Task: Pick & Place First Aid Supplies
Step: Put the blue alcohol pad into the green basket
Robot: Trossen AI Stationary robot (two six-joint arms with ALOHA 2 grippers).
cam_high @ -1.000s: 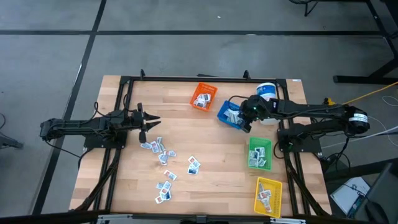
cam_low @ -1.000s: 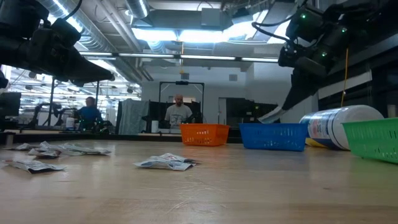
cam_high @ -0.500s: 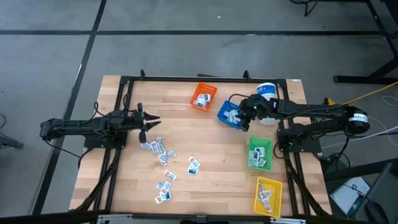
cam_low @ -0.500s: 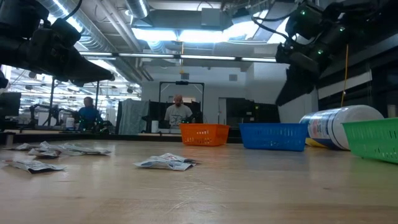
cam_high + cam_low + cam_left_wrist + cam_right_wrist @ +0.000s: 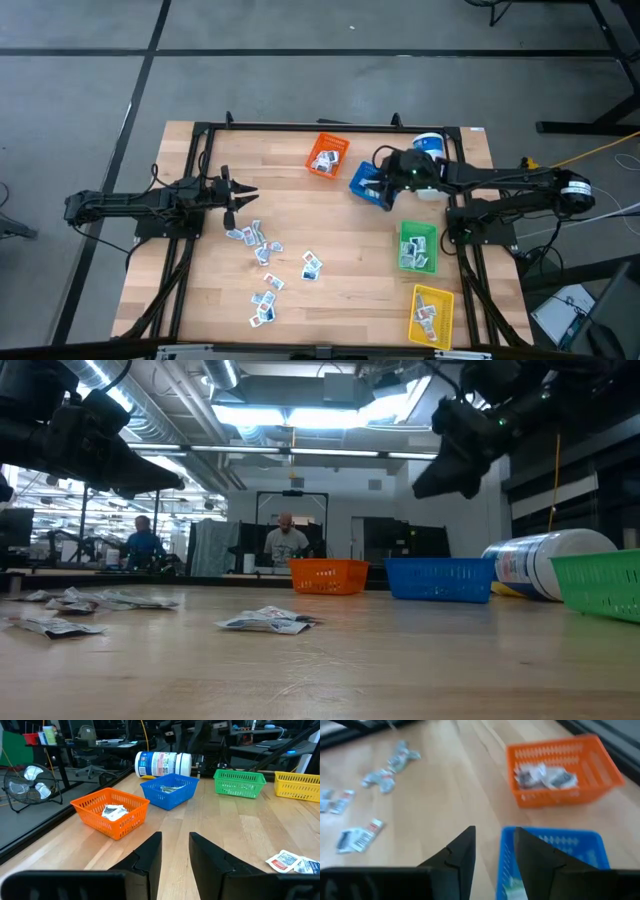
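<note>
**Right gripper lets go over the blue bin**

High view: right gripper (image 5: 385,188) hangs above the blue bin (image 5: 366,184), shifted slightly toward mid-surface against a second ago. Left gripper (image 5: 238,193) waits, parted, beside loose packets (image 5: 262,252).

Low view: the right arm sits further left than before.

Right wrist view: fingers apart, empty; likely a packet has just dropped into the bin.

No word, brand or number can be read: the canister (image 5: 162,764) lying on the surface (image 5: 240,825) bears a blue, white and red label and the packets (image 5: 290,861) carry print, but all of it is too small to make out.
</note>
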